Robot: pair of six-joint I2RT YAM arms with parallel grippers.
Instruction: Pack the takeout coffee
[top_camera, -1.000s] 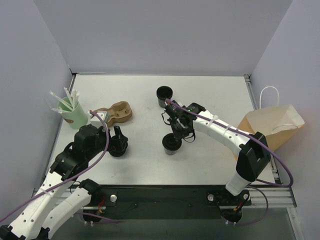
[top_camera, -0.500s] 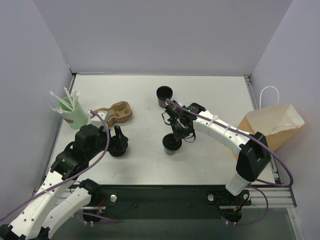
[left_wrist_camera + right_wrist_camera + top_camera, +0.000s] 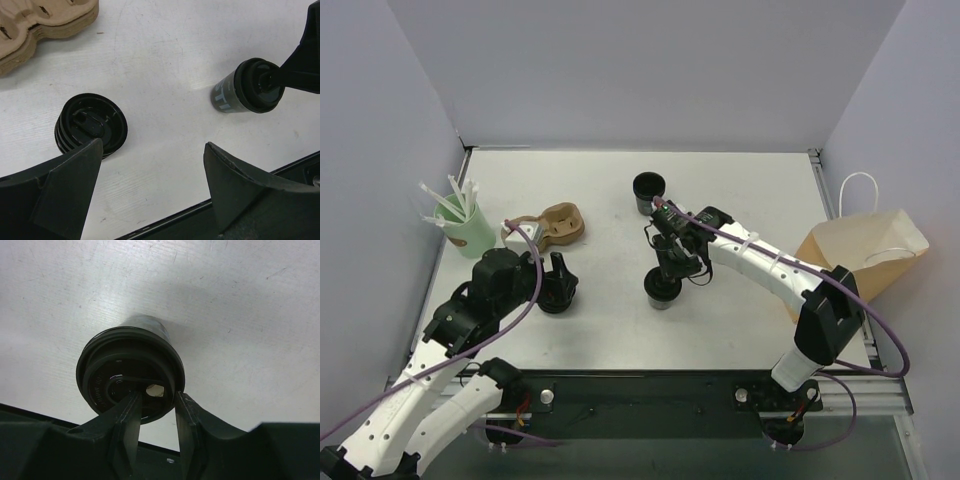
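The takeout coffee (image 3: 662, 289), a small black cup with a black lid, stands upright on the table in front of centre. It also shows in the left wrist view (image 3: 248, 87) and the right wrist view (image 3: 131, 369). My right gripper (image 3: 669, 272) reaches down onto it. Its jaws are partly open across the lid's near rim (image 3: 154, 401), one finger on the lid top and one outside the rim. My left gripper (image 3: 558, 273) is open and empty (image 3: 152, 146), well above the table beside a squat ribbed black stack (image 3: 558, 297).
A second black cup (image 3: 649, 189), open-topped, stands behind the coffee. A brown pulp carrier (image 3: 556, 224) and a mint-green cup of white straws (image 3: 461, 226) are at the left. The brown paper bag (image 3: 865, 256) stands off the table's right edge.
Almost nothing. My right gripper has opened slightly at the lid and the cup has shifted a touch left. The left arm has barely moved.
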